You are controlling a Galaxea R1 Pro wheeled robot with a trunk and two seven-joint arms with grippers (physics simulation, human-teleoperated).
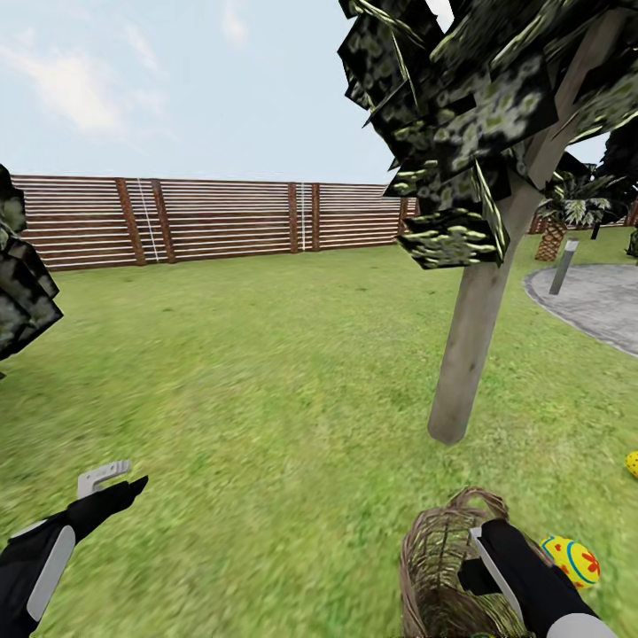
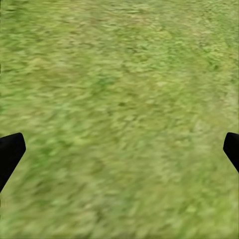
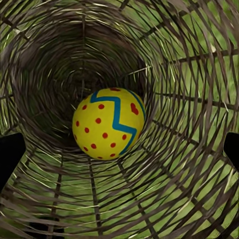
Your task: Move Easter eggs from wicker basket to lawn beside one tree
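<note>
At 5 o'clock in the head view, nearest the camera, the wicker basket is seen on the lawn, with the right gripper pushed into its mouth. In the right wrist view the woven wall is seen all around, and one Easter egg, yellow with a blue zigzag and red dots, is seen lying inside, ahead of the parted fingertips; nothing is held between them. Just beside the basket, at 4 o'clock, a second egg is seen on the grass, and a third egg is cut by the frame edge at 3 o'clock. At 8 o'clock the left gripper is held over bare grass; in the left wrist view its fingertips are spread wide with only grass between. Farther off, at 2 o'clock, the tree is seen rising from the lawn, near the basket and both outer eggs. Beyond it, grey paving is seen at 2 o'clock, and a slatted fence spans 10 to 1 o'clock.
</note>
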